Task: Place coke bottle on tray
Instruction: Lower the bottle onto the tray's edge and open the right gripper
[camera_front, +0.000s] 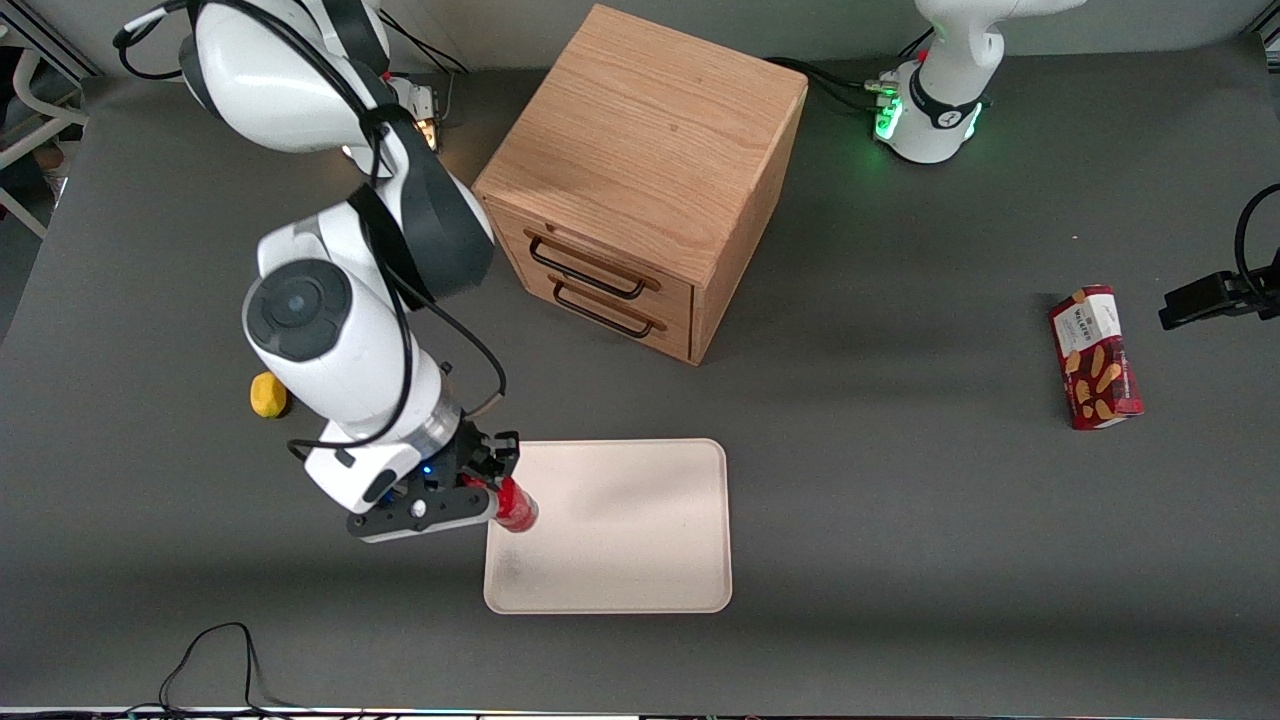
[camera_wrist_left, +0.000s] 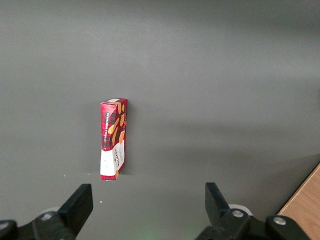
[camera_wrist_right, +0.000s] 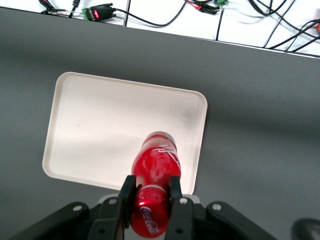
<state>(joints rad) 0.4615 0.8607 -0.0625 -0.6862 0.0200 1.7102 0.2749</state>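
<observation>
My right gripper (camera_front: 497, 491) (camera_wrist_right: 150, 191) is shut on the coke bottle (camera_front: 515, 506) (camera_wrist_right: 156, 167), a small red bottle with white script, held near its cap end. The bottle hangs over the edge of the tray (camera_front: 640, 530) (camera_wrist_right: 105, 130) that lies toward the working arm's end. The tray is a flat pale cream rectangle with rounded corners and a low rim. It lies on the dark table, nearer the front camera than the wooden cabinet. Whether the bottle touches the tray I cannot tell.
A wooden drawer cabinet (camera_front: 640, 180) with two drawers stands farther from the camera than the tray. A small yellow lump (camera_front: 266, 395) lies beside the working arm. A red biscuit box (camera_front: 1094, 357) (camera_wrist_left: 113, 138) lies toward the parked arm's end.
</observation>
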